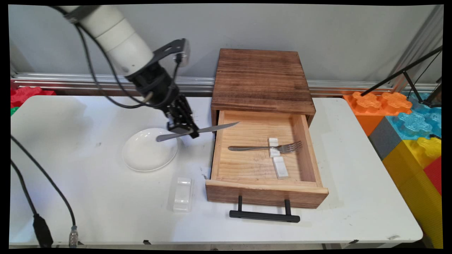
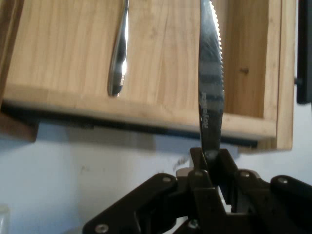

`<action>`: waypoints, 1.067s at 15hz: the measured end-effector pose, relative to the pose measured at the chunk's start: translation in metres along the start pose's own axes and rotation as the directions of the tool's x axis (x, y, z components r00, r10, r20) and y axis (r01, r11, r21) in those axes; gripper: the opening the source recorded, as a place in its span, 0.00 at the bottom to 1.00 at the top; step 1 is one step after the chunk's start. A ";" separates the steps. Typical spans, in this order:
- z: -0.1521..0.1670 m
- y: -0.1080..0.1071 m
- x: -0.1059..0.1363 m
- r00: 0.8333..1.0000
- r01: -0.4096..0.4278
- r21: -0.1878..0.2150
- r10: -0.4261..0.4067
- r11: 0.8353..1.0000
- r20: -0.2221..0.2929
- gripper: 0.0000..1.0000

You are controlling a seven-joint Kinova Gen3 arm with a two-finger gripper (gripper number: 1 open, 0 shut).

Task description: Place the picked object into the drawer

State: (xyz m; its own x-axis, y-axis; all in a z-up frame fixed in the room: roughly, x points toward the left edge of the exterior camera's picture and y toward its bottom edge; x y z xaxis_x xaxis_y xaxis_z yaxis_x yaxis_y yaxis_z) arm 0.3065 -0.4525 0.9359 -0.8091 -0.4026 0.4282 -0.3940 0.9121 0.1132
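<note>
My gripper (image 1: 184, 129) is shut on a steel table knife (image 1: 197, 131) and holds it level in the air. The blade tip reaches over the left wall of the open wooden drawer (image 1: 214, 155), while the handle end hangs above the white plate (image 1: 148, 155). In the hand view the serrated knife (image 2: 210, 83) rises from between my fingers (image 2: 210, 168) across the drawer's wall. A fork (image 1: 265, 147) lies inside the drawer, resting on a small white block (image 1: 273, 146); its handle (image 2: 119, 53) shows in the hand view. A second white block (image 1: 280, 167) lies beside it.
The drawer belongs to a dark wooden box (image 1: 261, 81) at the table's back; its black handle (image 1: 264, 215) sticks out toward the near edge. A clear plastic rest (image 1: 183, 194) lies on the table left of the drawer front. Coloured foam blocks (image 1: 406, 116) stand to the right.
</note>
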 end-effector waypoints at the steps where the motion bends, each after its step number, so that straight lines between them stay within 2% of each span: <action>1: 0.002 0.000 0.005 1.000 0.003 -0.002 -0.003 1.000 -0.003 0.00; 6: 0.022 0.001 0.044 1.000 0.015 -0.015 -0.015 1.000 -0.026 0.00; 12: 0.055 0.002 0.098 0.997 0.007 -0.024 -0.009 1.000 -0.076 0.00; 16: 0.072 0.003 0.118 0.995 0.003 -0.028 -0.006 1.000 -0.096 0.00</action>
State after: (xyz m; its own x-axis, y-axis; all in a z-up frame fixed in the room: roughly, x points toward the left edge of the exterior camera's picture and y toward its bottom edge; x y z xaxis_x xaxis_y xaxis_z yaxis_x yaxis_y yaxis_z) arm 0.1786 -0.5030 0.9221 -0.7613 -0.3984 0.5115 -0.3837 0.9128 0.1399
